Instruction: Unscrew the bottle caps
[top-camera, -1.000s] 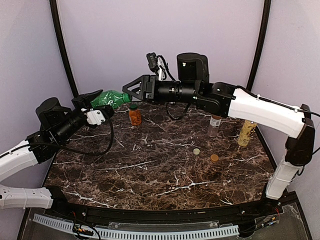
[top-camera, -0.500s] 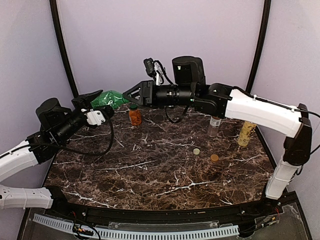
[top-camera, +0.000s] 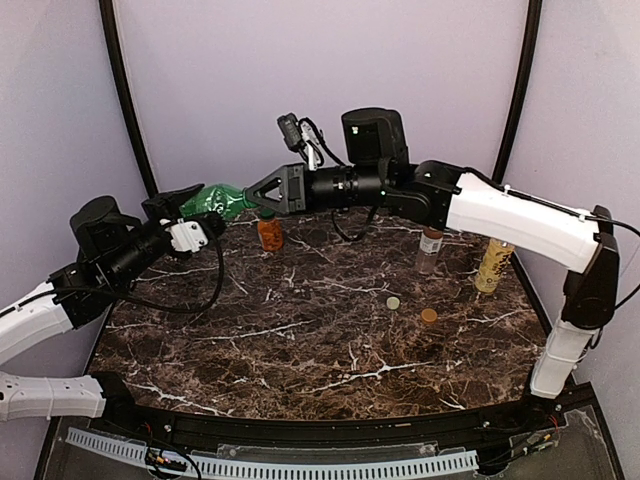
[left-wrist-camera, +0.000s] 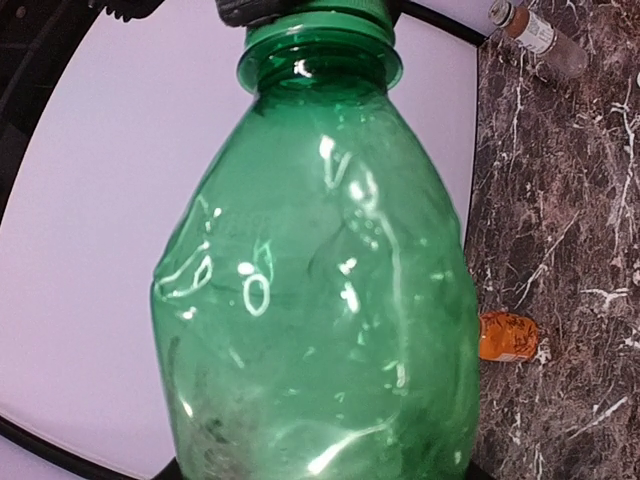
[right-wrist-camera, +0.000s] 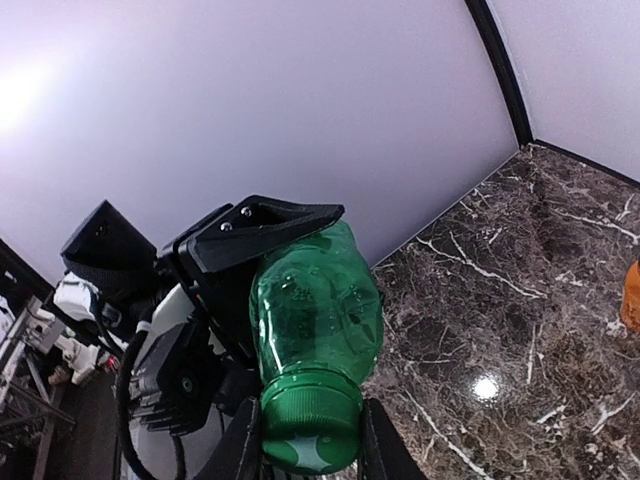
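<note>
Marble worktop (top-camera: 300, 340): dark brown with white veins, carrying three standing bottles and two loose caps.
Right fingers (top-camera: 256, 197): reaching left across the back, clamped on the green cap (right-wrist-camera: 310, 440) from both sides.
Left fingers (top-camera: 197, 208): clamped on the body of the green bottle (left-wrist-camera: 320, 280).
Green bottle: in the air over the back-left corner, nearly level, cap toward the right arm.
Yellow bottle (top-camera: 492, 265): upright at the right edge.
Clear bottle (top-camera: 429, 250): white label, upright near the yellow one.
Orange bottle (top-camera: 270, 232): upright at the back, below the right fingers.
Loose caps: pale cap (top-camera: 393, 302) and orange cap (top-camera: 429, 315), near each other, right of centre.
</note>
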